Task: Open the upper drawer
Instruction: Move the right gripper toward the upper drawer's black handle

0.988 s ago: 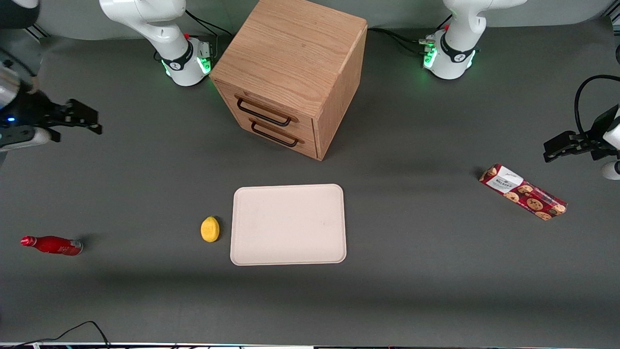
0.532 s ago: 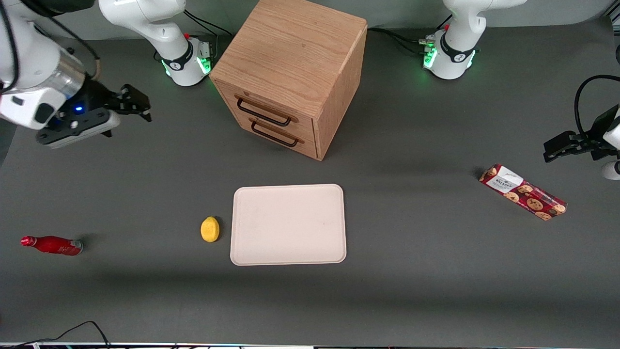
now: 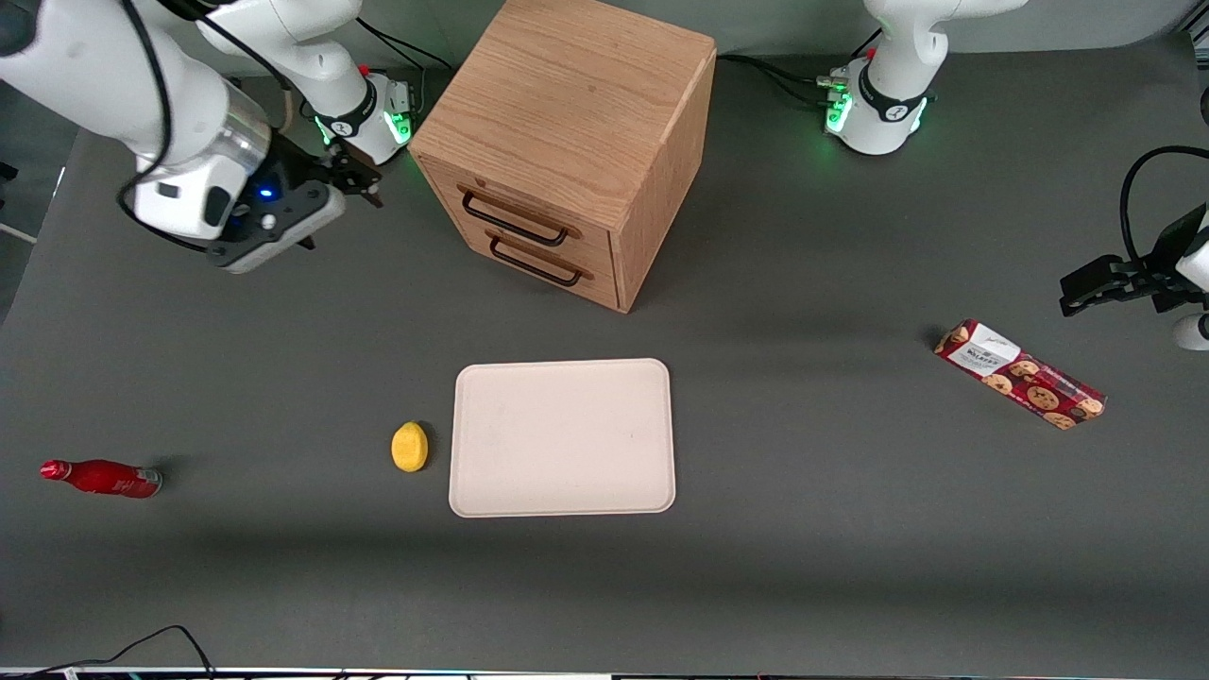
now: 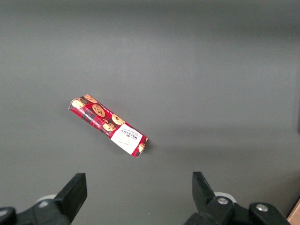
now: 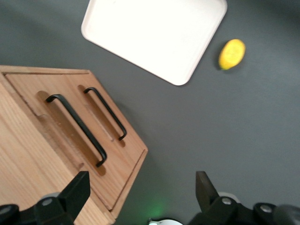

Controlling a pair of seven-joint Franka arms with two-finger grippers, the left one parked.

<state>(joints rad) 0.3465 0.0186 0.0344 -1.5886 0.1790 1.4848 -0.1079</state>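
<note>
The light oak cabinet (image 3: pixel 567 104) stands at the back middle of the table, both drawers shut. The upper drawer (image 3: pixel 529 212) has a thin black bar handle (image 3: pixel 515 219); the lower drawer's handle (image 3: pixel 536 263) is just below it. My right gripper (image 3: pixel 359 178) hovers above the table beside the cabinet, toward the working arm's end, apart from it, open and empty. In the right wrist view the gripper (image 5: pixel 142 180) is open. There the upper drawer's handle (image 5: pixel 77 136) lies next to the lower one (image 5: pixel 105 112).
A cream tray (image 3: pixel 563 437) and a yellow lemon (image 3: pixel 409 446) lie nearer the front camera than the cabinet. A red bottle (image 3: pixel 99 477) lies toward the working arm's end. A cookie box (image 3: pixel 1020 374) lies toward the parked arm's end. The working arm's base (image 3: pixel 364 123) is close to the gripper.
My right gripper has swung in from the working arm's end of the table toward the cabinet and farther from the front camera. The drawers have not moved.
</note>
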